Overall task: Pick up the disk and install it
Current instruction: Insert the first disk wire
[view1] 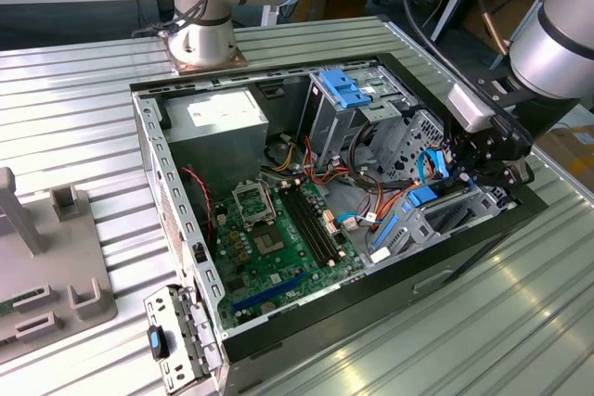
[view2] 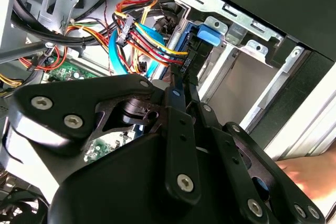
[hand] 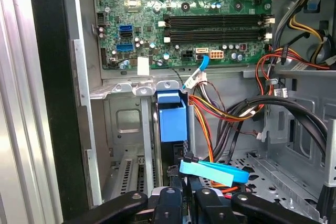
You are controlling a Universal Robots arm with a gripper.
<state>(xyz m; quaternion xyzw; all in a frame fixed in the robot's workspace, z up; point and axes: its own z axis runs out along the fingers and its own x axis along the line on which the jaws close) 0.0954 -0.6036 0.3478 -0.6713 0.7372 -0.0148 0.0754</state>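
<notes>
The disk [hand: 172, 121] stands on edge in a narrow slot of the lower drive bay inside the open computer case [view1: 176, 220]. Its blue carrier end points toward the motherboard, and its dark body runs back between my fingers. In the second wrist view the disk [view2: 185, 72] appears edge-on, with a blue tab [view2: 209, 34] at its far end beside the bay's metal rails. My gripper [hand: 182, 199] is shut on the disk's rear end. In the exterior view the gripper [view1: 480, 166] sits low over the case corner on the exterior view's right.
A light blue flat cable [hand: 207, 172] and bundles of coloured wires [hand: 226, 116] crowd the bay right beside the disk. The motherboard [view1: 278, 229], power supply [view1: 213, 122] and a grey cage with a blue clip [view1: 345, 88] occupy the case. A grey fixture [view1: 46, 266] sits on the ribbed table.
</notes>
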